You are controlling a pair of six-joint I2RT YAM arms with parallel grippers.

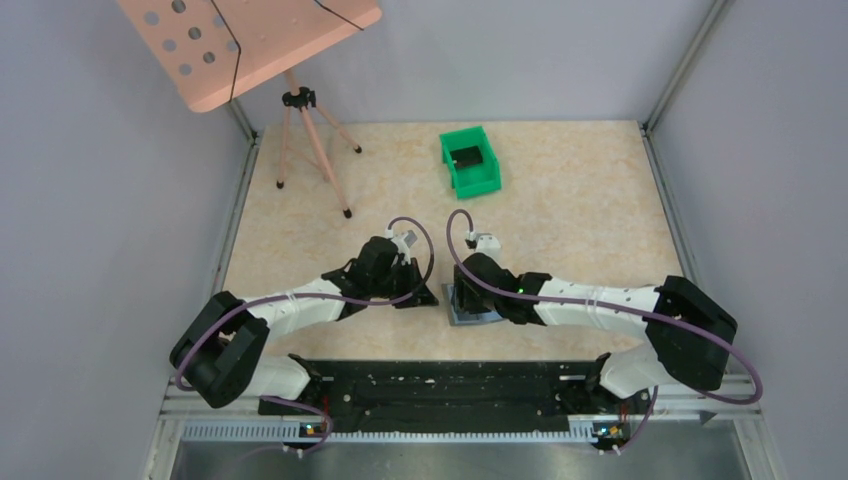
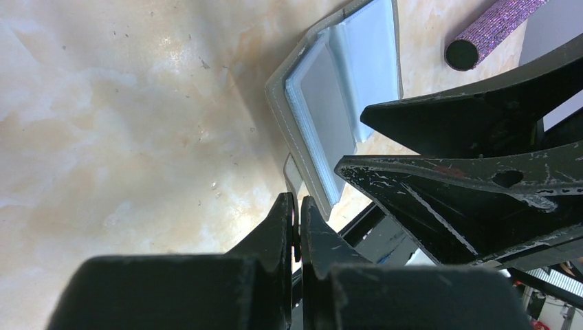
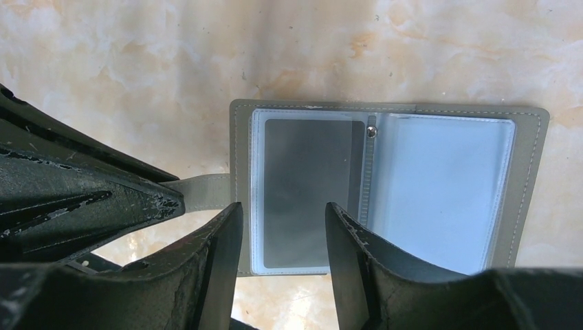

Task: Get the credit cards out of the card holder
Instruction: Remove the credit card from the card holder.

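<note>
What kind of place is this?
Probably a robotics lab test cell: grey walls enclose the table, a pink perforated board stands on a tripod, and the left arm and right arm are bolted to a metal rail.

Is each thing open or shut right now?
card holder, open flat, grey card in one sleeve
left gripper, shut, tips by the holder's strap
right gripper, open, above the grey card
green bin, upright, something dark inside
purple cylinder, lying on its side
</note>
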